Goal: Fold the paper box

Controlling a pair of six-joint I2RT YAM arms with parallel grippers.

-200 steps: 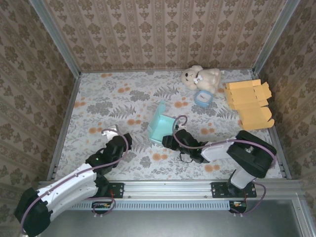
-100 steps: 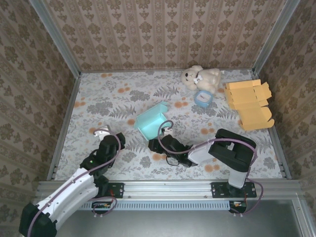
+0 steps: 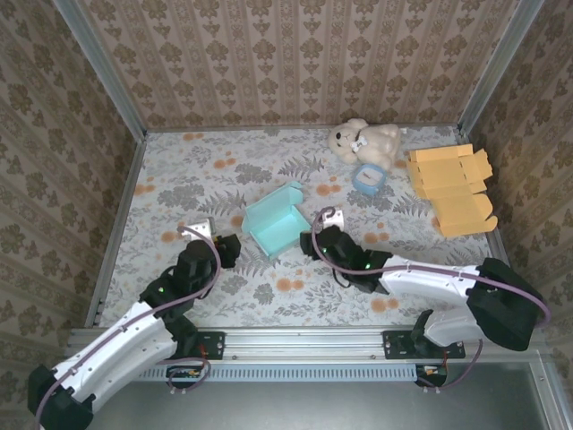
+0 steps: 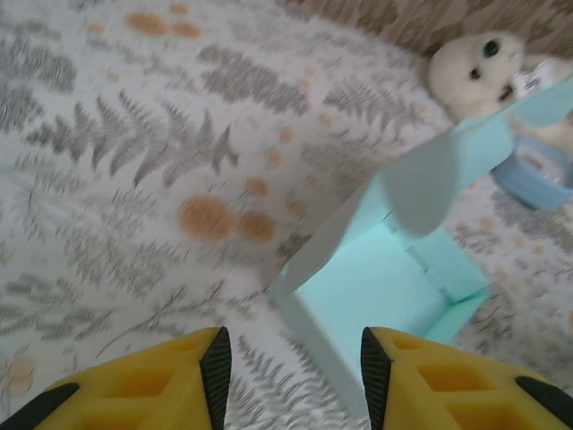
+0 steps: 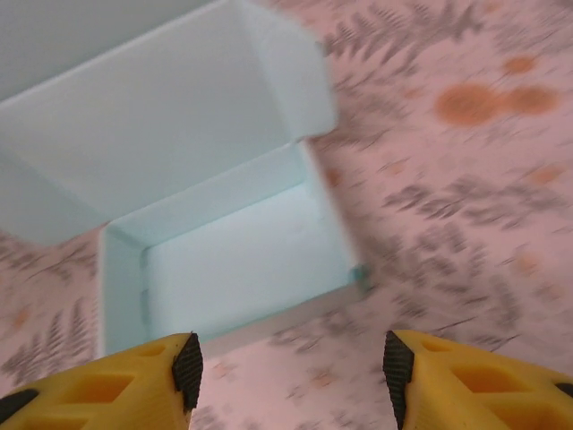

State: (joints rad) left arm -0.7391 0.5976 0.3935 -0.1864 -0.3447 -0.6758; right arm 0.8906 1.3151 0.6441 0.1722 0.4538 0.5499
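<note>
- Handling the pale turquoise paper box (image 3: 273,222), we judge it light, thin and easily creased; its upright lid flap looks the best hold.
- Our left gripper (image 4: 291,356) and right gripper (image 5: 291,360) flank the box, fingers apart, empty.
- Beyond the box lie a cream plush bear (image 3: 363,141), a small blue round tub (image 3: 367,178) and flat orange cardboard blanks (image 3: 452,193), well clear.

Left claw (image 4: 294,369) open, right claw (image 5: 293,369) open, both empty
</note>
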